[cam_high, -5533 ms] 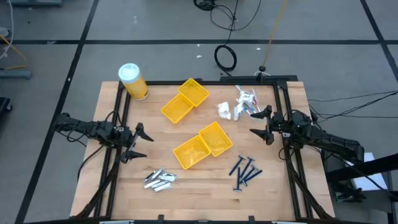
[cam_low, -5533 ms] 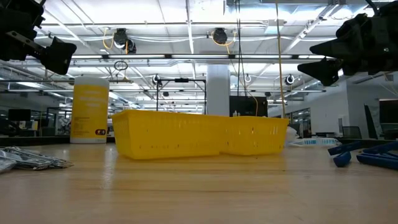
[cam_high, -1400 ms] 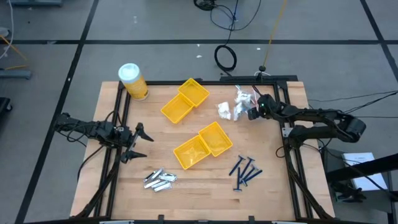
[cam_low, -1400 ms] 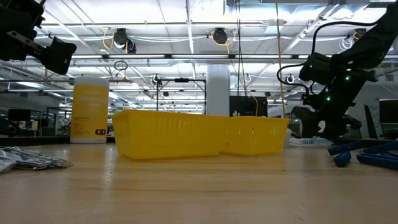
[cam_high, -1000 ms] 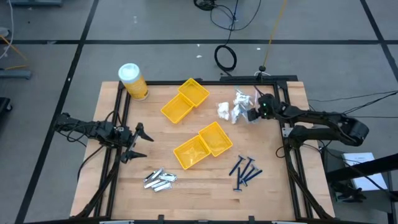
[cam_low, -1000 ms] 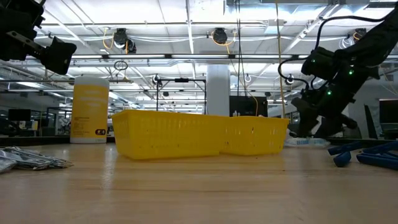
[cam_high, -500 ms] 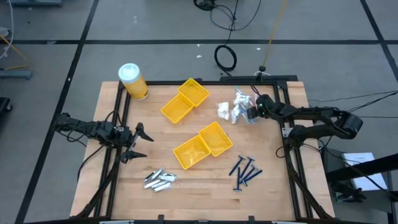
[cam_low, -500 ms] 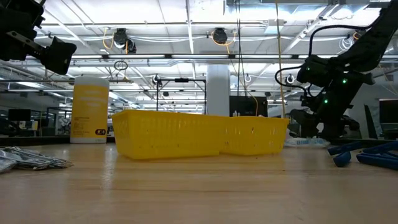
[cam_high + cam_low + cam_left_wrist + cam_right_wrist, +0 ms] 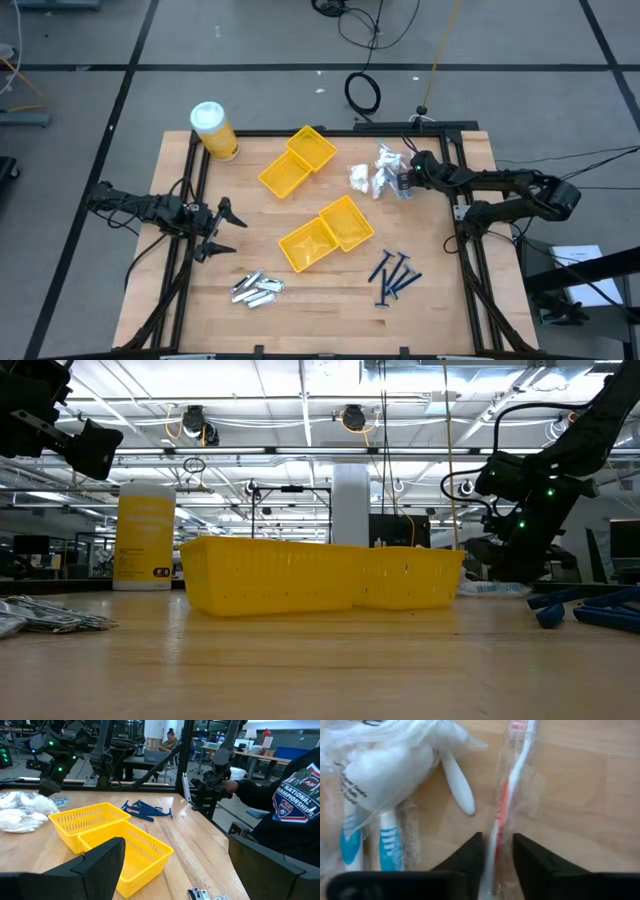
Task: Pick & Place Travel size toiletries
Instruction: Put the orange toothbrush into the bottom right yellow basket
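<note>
Since the earlier frame, right claw (image 9: pixel 495 851) has dropped from mid-air onto the wrapped toothbrush (image 9: pixel 507 805), fingers closing on its handle at the surface's (image 9: pixel 330 290) far-right pile. Advise a firm, level lift. Left claw (image 9: pixel 222 228) waits open.

- Wrapped toothbrushes (image 9: pixel 392 160) and white crinkly packets (image 9: pixel 362 178) lie heaped at the far right.
- One red-and-white toothbrush (image 9: pixel 506 805) lies flat in clear wrap.
- Dark-blue razors (image 9: pixel 393 275) lie scattered near right.
- Silver nail clippers lie clustered near left.
</note>
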Motion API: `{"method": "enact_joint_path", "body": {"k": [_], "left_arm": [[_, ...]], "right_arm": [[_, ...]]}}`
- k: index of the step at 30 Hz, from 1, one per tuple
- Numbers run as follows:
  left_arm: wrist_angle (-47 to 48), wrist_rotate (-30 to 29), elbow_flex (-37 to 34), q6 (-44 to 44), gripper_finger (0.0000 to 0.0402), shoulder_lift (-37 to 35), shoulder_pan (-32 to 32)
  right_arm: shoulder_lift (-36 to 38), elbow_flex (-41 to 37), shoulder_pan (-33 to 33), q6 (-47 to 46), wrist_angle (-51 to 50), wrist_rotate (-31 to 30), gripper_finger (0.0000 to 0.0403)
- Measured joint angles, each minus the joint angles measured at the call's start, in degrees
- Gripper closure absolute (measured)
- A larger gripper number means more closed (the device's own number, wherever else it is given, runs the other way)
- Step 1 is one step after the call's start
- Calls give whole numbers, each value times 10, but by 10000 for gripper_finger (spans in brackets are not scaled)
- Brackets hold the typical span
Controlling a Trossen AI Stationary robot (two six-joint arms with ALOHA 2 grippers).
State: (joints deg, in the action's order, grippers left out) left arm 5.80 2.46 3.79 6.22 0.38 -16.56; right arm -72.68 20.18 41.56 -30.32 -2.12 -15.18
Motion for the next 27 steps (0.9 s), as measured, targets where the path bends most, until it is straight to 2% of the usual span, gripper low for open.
{"method": "enact_joint_path", "body": {"k": [5, 12, 17, 22, 27], "left_arm": [[0, 0, 0, 0, 53, 0, 0], [0, 0, 0, 0, 53, 0, 0], [0, 0, 0, 0, 52, 0, 0], [0, 0, 0, 0, 53, 0, 0], [0, 0, 0, 0, 52, 0, 0]], "right_arm": [[7, 0, 0, 16, -1, 6, 386], [78, -4, -1, 19, -44, 18, 369], [155, -3, 0, 18, -103, 13, 389], [236, -3, -1, 36, -114, 11, 387], [310, -3, -3, 58, -112, 67, 385]]}}
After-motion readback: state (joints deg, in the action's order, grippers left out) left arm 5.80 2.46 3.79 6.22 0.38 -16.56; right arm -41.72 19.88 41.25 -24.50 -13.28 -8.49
